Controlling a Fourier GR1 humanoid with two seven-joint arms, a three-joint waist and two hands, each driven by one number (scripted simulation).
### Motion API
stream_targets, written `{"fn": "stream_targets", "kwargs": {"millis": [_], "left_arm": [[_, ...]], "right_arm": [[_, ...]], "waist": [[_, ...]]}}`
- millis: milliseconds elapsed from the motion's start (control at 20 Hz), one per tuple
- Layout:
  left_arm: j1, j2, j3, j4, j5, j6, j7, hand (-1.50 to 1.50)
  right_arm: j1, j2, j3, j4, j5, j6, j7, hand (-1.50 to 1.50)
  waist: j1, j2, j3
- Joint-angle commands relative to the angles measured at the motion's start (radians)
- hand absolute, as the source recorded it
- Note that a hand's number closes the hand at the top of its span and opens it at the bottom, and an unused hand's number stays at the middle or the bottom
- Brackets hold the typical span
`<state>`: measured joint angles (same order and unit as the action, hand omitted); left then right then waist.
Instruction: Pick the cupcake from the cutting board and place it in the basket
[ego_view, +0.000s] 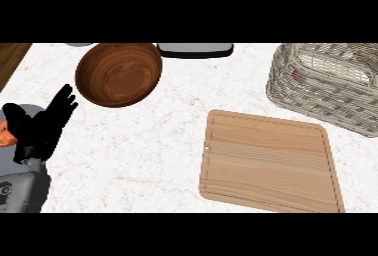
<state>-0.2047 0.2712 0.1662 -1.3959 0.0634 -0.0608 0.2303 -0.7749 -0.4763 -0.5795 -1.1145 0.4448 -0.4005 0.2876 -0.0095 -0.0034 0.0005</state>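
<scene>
A black left hand (40, 127) with slim fingers sits on a smooth grey forearm (22, 192).

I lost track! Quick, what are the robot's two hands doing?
Left hand: open, fingers up, resting at the view's left edge, holding nothing.
Right hand: not in view.

My left robot hand (40, 125) stands at the left edge of the view, fingers straight and pointing up, holding nothing. Beside it, up and to the right, a brown wooden bowl (119, 74) sits on the white marbled surface (140, 155). A bare wooden board (269, 162) lies at lower right. Above it, at the upper right corner, stands a wicker basket (328, 90); something pale with a small red spot shows through its weave, too hidden to tell. A grey, dark-rimmed object (196, 49) is cut off by the top edge.
</scene>
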Motion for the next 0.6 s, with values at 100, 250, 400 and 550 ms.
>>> {"fn": "stream_targets", "kwargs": {"millis": [100,250,400,550], "left_arm": [[-0.002,0.012,0.021,0.031,0.0,-0.007,-0.028,0.0],[0.005,-0.001,0.016,-0.001,0.001,0.008,0.001,0.0],[-0.005,0.027,0.037,0.006,0.018,-0.017,0.008,0.0],[0.028,0.011,0.013,-0.054,0.008,-0.009,0.047,0.0]], "right_arm": [[0.191,-0.104,-0.153,-0.14,-0.215,0.185,0.001,-1.5],[0.302,-0.177,-0.233,-0.081,-0.315,0.333,-0.07,-1.5],[0.396,-0.235,-0.285,-0.085,-0.4,0.491,-0.083,-1.5],[0.458,-0.328,-0.341,-0.065,-0.451,0.586,-0.074,-1.5]], "waist": [[-0.016,-0.002,-0.001],[-0.013,0.0,0.0],[-0.016,0.0,0.0],[-0.004,0.0,0.0]]}}
